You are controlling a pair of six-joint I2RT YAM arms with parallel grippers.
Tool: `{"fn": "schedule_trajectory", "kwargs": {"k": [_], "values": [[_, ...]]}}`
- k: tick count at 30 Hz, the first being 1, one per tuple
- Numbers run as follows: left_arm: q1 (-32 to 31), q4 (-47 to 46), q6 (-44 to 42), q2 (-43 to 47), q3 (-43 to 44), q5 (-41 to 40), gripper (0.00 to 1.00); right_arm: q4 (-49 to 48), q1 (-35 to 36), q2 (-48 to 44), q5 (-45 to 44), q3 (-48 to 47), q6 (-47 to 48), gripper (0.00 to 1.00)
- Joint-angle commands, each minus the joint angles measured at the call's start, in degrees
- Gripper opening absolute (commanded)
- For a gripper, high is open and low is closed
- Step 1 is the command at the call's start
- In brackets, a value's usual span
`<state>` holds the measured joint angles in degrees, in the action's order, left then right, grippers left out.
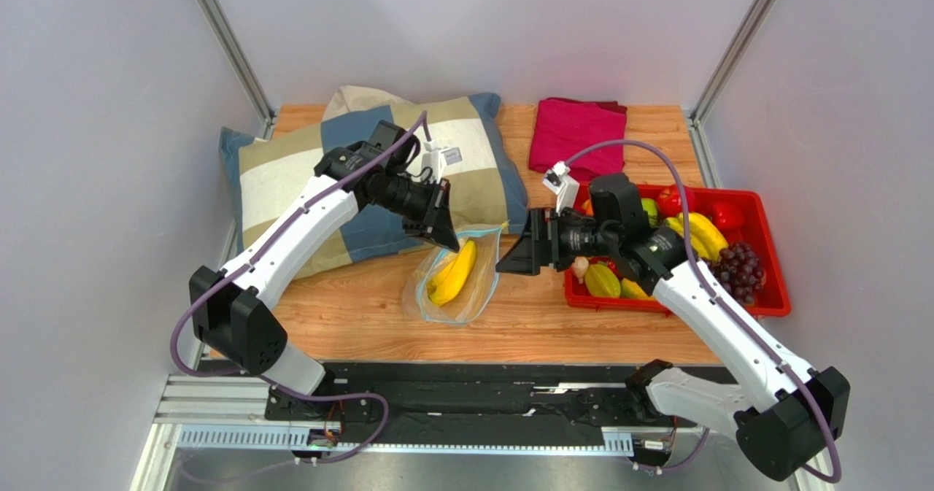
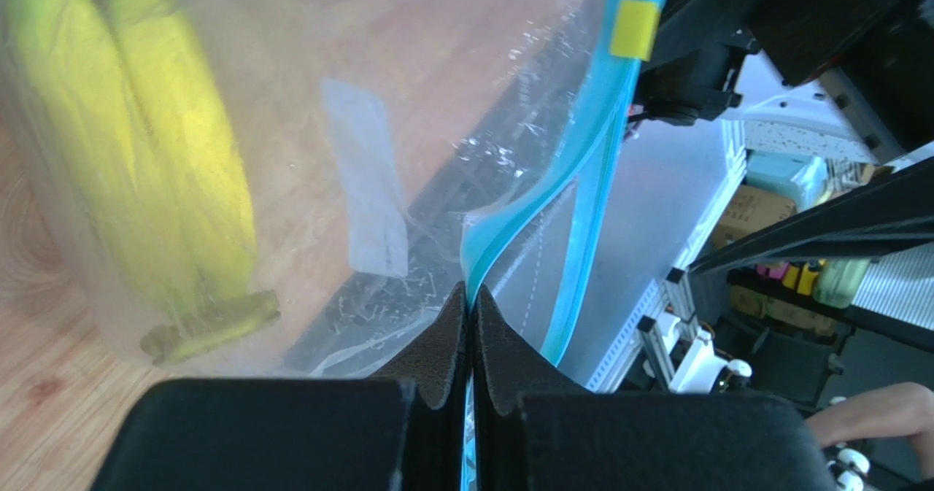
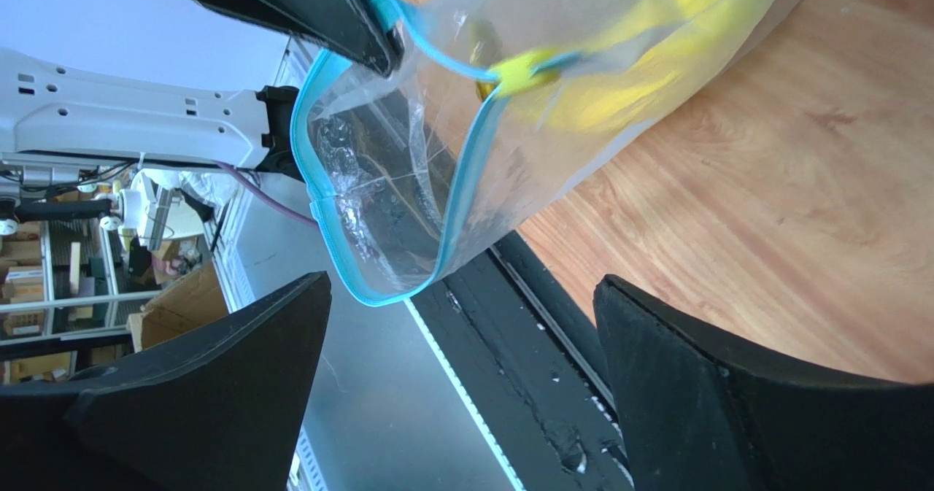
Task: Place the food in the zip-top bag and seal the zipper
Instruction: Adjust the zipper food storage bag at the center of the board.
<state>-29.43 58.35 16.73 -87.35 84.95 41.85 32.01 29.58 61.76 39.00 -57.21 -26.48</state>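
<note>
The zip-top bag (image 1: 474, 294), clear and crinkly with a white label patch on its side, lies on the wooden table (image 1: 548, 321) between the 2 arms, just in front of a checked fabric pillow (image 1: 285, 174). Its mouth is lifted up toward the left gripper (image 1: 444, 234). Inside it rests a banana bunch (image 1: 454, 273), glossy yellow, with 2 curved fingers and a dark stem end showing through the plastic in the left wrist view. The zipper (image 2: 587, 212), a thin teal-blue strip, curves along the gaping mouth and carries a small yellow tab (image 2: 633, 28). The left gripper's black padded fingers (image 2: 439, 349) are pressed together with 1 edge of that strip pinched between them. The right gripper (image 1: 515, 256) faces the bag from the tray side with its 2 black wedge-shaped fingers spread wide. They hold nothing, and in the right wrist view the bag's mouth hangs ahead of them, apart from both. To the right sits a red tray (image 1: 773, 300) of moulded plastic holding purple grapes (image 1: 742, 267), a green-yellow mango (image 1: 602, 281), more bananas and red pieces. A folded red cloth (image 1: 576, 130) lies behind it.
</note>
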Motion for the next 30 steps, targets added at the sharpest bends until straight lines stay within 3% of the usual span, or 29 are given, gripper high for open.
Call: {"fn": "schedule_trajectory", "kwargs": {"k": [1, 4, 6, 7, 8, 10, 17, 21, 23, 27, 28, 30], "values": [[0.25, -3.85, 3.83, 0.43, 2.59, 2.72, 0.00, -7.31, 4.77, -3.40, -4.98, 2.45, -7.17, 0.96], [0.25, -4.99, 5.15, 0.16, 2.94, 3.94, 0.00, -8.19, 8.20, -2.09, -8.85, 2.10, -7.79, 0.92], [0.25, -6.74, 6.55, 0.16, 2.86, 5.00, 0.00, -9.59, 9.17, 0.19, -10.08, 2.54, -8.23, 0.74], [0.25, -7.28, 7.26, -0.01, 3.03, 5.44, 0.00, -10.38, 9.18, 0.99, -11.04, 3.06, -8.76, 0.63], [0.25, -7.46, 8.22, -0.45, 3.38, 6.05, 0.00, -10.56, 9.00, 1.69, -11.32, 2.55, -8.16, 0.35], [0.25, -7.55, 9.19, -0.89, 4.26, 7.98, 0.00, -6.20, 7.08, 3.45, -10.97, -1.03, -6.23, 0.00], [-0.01, -5.52, 7.35, -1.07, 4.09, 2.81, 0.02, 10.44, -4.00, 5.30, -5.09, -9.41, 7.40, 0.00], [-1.07, -8.59, 7.35, -1.68, 3.82, 0.43, 0.15, 12.28, -5.06, 7.76, -2.53, -10.99, 12.66, 0.00], [-1.24, -8.17, 6.65, -2.99, 5.22, -0.79, 0.17, 13.16, -5.06, 8.12, -2.88, -11.34, 14.34, 0.00], [-1.33, -5.18, 4.98, -3.71, 8.13, -1.25, 0.32, 14.22, -5.33, 8.03, -4.20, -12.48, 16.72, 0.00], [-1.24, -5.09, 5.15, -3.70, 7.87, -0.80, 0.32, 14.22, -5.41, 7.94, -4.37, -12.49, 16.90, 0.00], [-1.24, -4.91, 5.42, -3.44, 6.55, 0.60, 0.09, 13.96, -5.59, 7.59, -4.81, -12.40, 17.07, 0.00]]}}
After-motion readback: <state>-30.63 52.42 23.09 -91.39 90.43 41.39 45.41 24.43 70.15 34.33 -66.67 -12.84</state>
